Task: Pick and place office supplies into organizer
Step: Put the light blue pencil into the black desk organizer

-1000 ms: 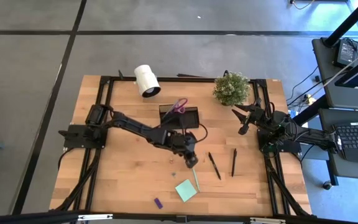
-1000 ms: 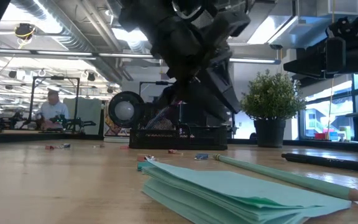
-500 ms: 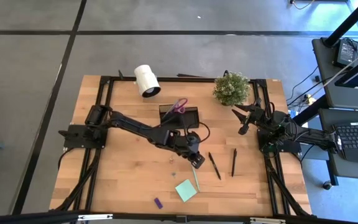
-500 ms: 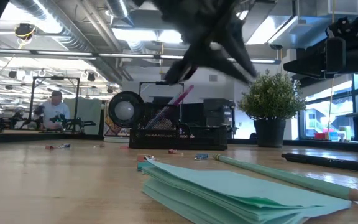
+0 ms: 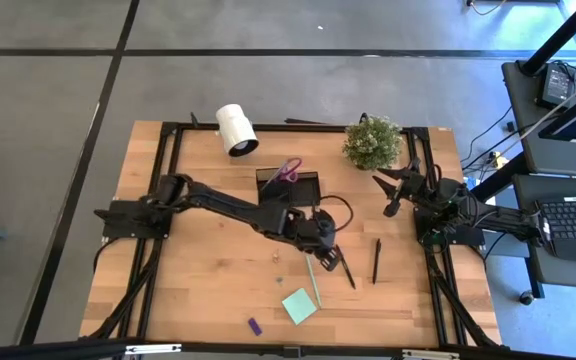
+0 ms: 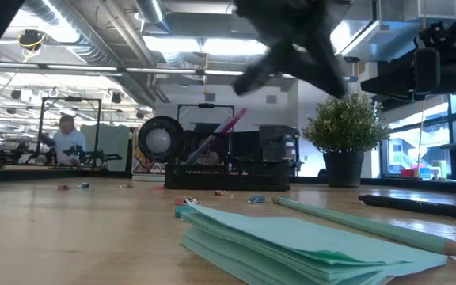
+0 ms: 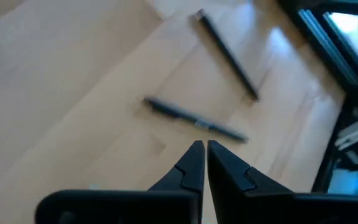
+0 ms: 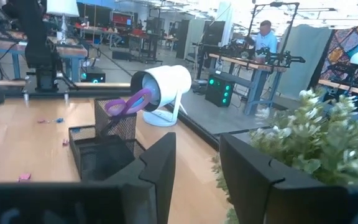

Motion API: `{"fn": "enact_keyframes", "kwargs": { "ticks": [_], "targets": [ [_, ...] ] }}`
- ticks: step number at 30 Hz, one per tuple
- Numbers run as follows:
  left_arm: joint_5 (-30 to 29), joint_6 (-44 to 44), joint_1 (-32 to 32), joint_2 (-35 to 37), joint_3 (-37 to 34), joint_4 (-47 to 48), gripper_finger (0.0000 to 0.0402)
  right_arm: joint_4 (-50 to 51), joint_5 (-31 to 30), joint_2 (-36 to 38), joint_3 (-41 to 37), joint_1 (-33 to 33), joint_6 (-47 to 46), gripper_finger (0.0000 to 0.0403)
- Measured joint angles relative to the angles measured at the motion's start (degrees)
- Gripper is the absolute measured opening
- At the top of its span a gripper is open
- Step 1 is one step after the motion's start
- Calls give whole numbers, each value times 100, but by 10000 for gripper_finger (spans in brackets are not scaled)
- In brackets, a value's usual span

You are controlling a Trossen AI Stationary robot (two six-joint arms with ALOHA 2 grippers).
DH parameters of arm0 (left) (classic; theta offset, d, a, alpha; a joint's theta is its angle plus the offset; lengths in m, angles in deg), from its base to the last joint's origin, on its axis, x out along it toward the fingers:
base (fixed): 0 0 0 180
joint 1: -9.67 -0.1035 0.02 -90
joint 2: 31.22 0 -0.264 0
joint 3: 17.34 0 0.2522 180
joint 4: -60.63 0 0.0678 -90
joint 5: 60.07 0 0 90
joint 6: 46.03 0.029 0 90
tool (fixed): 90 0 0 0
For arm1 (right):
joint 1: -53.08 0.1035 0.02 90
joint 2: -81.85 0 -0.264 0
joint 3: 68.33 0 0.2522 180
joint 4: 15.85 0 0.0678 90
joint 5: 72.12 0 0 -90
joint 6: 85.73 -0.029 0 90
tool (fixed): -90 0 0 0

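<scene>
There are no words, numbers, labels or signs that can be read in any of these pictures. Nothing on the table or in the room behind it shows letters clear enough to make out.

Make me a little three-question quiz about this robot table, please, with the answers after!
1. True or false: the purple-handled scissors already stand in the black organizer.
2. Which gripper is above the black pens? A) left gripper B) right gripper
3. Fill in: the mint-green sticky pad lies on the ____, not in the organizer.

Key
1. True.
2. A. Its jaws are shut on nothing, well above the nearer black pen; the right gripper waits by the potted plant.
3. Table.
</scene>
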Motion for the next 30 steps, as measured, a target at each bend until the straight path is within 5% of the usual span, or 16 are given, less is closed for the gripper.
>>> {"fn": "enact_keyframes", "kwargs": {
  "ticks": [7,13,23,30],
  "targets": [
    [8,-653,-55,-505,856,1260,3,12,128,-55,0,2,-174,129],
    [-261,-1731,-90,-518,845,2101,3,16,192,-58,0,2,-273,129],
    [-326,-2415,-98,-521,845,2323,3,14,192,-57,0,2,-269,129],
    [191,-2509,-84,-605,837,2327,13,14,193,-57,0,2,-260,129]
  ]
}}
